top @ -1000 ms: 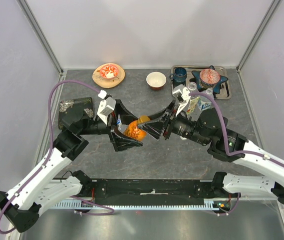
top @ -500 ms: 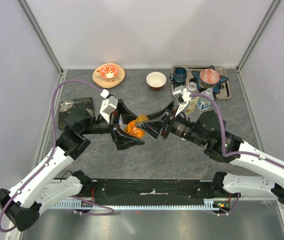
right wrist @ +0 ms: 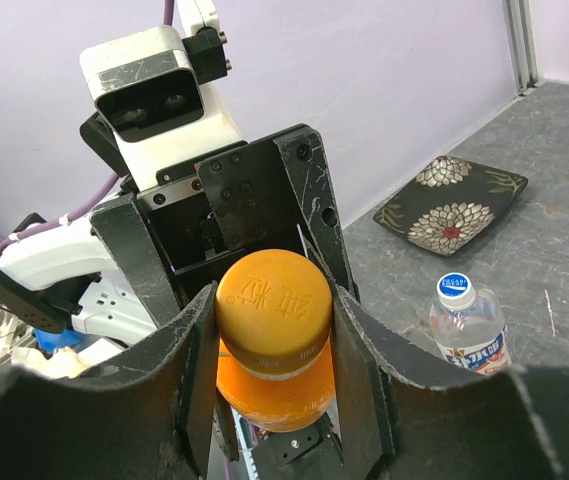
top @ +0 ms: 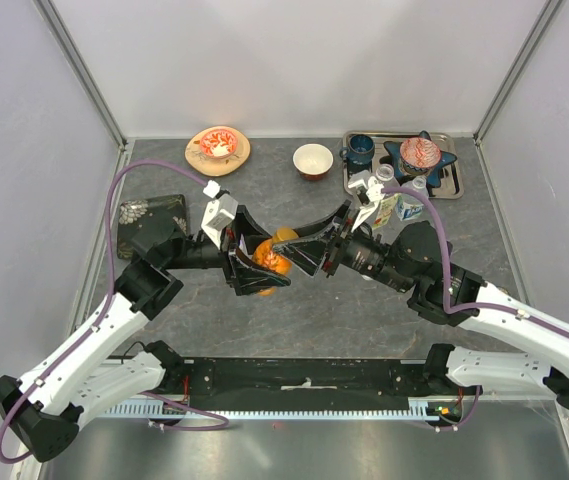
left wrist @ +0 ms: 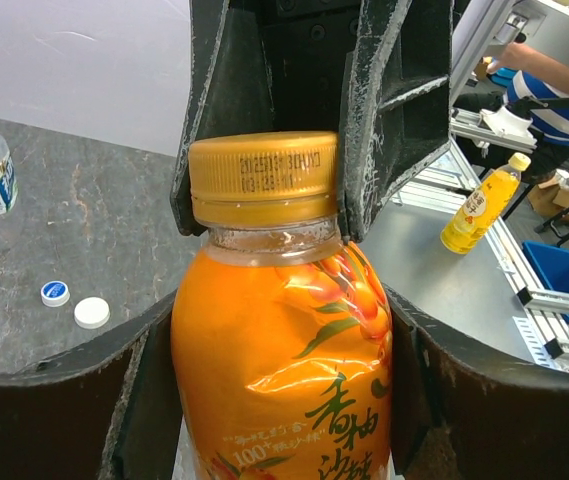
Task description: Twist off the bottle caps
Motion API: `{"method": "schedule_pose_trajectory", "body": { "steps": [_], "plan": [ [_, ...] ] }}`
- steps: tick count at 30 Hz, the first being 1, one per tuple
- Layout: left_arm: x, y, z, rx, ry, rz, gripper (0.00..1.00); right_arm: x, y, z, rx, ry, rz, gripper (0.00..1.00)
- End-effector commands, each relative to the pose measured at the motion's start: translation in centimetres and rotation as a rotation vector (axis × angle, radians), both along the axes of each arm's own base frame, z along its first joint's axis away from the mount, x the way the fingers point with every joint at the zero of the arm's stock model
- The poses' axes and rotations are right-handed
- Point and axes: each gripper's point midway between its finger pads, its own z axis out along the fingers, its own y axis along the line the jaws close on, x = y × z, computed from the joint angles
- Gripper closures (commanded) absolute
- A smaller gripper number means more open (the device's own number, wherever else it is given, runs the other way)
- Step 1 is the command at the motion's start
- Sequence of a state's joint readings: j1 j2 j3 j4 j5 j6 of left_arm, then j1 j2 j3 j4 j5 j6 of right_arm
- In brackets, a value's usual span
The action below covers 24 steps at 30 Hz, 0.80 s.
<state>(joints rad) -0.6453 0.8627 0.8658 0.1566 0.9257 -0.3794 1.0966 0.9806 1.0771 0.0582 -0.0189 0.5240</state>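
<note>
The short orange bottle (top: 267,258) is held off the table at mid-table, its cap (top: 284,238) pointing right. My left gripper (top: 254,262) is shut on its body, with the label filling the left wrist view (left wrist: 284,370). My right gripper (top: 299,250) is shut on the orange cap (right wrist: 274,300), a finger pressed against each side; the cap also shows in the left wrist view (left wrist: 262,170). A short clear bottle with a blue label and blue cap (right wrist: 469,325) stands below the left gripper. Other clear bottles (top: 396,208) stand behind the right wrist.
A black floral plate (top: 149,218) lies at the left. A wooden dish (top: 217,146) and a white bowl (top: 312,158) sit at the back, with a metal tray (top: 448,180) of cups at the back right. Two loose caps, blue (left wrist: 55,292) and white (left wrist: 91,313), lie on the table.
Both grippers, with the orange bottle between them, have shifted slightly toward the far side. Both grips are unchanged.
</note>
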Motion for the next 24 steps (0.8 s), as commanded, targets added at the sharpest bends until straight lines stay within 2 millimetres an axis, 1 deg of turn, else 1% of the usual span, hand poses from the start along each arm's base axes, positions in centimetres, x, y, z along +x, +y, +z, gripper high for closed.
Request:
{"method": "schedule_pose_trajectory", "body": {
  "steps": [1,2,4,5,6,7,8,9,10,11,12,13,16,17,18,19,20,24],
  "plan": [
    [0.3,-0.1,-0.1,-0.004,-0.029,0.01,0.54,-1.0,-0.4,2.7,0.079,-0.016,0.031,0.95],
    [0.4,0.0,-0.1,0.0,-0.032,0.015,0.57,-0.8,-0.6,2.7,0.063,-0.008,0.016,0.74],
    [1.0,0.0,-0.4,0.012,-0.034,0.051,0.61,-0.1,-1.2,2.9,0.055,-0.004,-0.035,0.55],
    [1.3,0.0,-0.6,0.018,-0.034,0.065,0.63,0.0,-1.6,3.4,0.054,-0.003,-0.052,0.38],
    [1.5,0.0,-1.0,0.034,-0.023,0.078,0.64,0.3,-2.0,3.6,0.048,-0.002,-0.073,0.32],
    [2.2,0.0,-1.0,0.039,-0.039,0.115,0.67,0.6,-2.4,4.0,0.046,-0.001,-0.099,0.26],
    [2.6,0.1,-1.2,0.047,-0.04,0.137,0.68,1.2,-3.0,4.6,0.032,0.0,-0.145,0.19],
    [3.0,0.1,-1.4,0.053,-0.044,0.162,0.7,1.6,-3.4,4.9,0.027,-0.002,-0.173,0.16],
    [3.9,0.2,-1.7,0.067,-0.054,0.213,0.72,1.9,-3.7,5.2,0.021,-0.002,-0.196,0.14],
    [4.3,0.3,-1.7,0.071,-0.061,0.241,0.73,2.7,-4.3,5.5,0.003,0.006,-0.252,0.12],
    [4.8,0.4,-1.8,0.075,-0.069,0.271,0.75,3.0,-4.5,5.6,-0.006,0.008,-0.274,0.11],
    [5.6,0.5,-2.1,0.086,-0.085,0.328,0.76,3.4,-4.7,5.6,-0.011,0.015,-0.297,0.11],
    [6.9,0.7,-2.2,0.099,-0.134,0.446,0.77,5.1,-5.1,4.6,-0.067,0.09,-0.399,0.11],
    [7.1,0.8,-2.3,0.104,-0.148,0.477,0.77,5.5,-4.7,3.5,-0.116,0.122,-0.415,0.12],
    [7.3,0.9,-2.2,0.105,-0.166,0.506,0.77,5.9,-4.7,3.0,-0.126,0.154,-0.44,0.12],
    [7.6,0.8,-2.2,0.12,-0.2,0.559,0.78,6.0,-4.4,2.5,-0.14,0.172,-0.444,0.13],
    [7.7,0.8,-2.1,0.126,-0.221,0.585,0.78,6.3,-3.9,1.5,-0.168,0.191,-0.448,0.14],
    [8.0,0.8,-2.0,0.165,-0.303,0.689,0.78,6.4,-3.0,0.5,-0.167,0.238,-0.437,0.17]
  ]
}}
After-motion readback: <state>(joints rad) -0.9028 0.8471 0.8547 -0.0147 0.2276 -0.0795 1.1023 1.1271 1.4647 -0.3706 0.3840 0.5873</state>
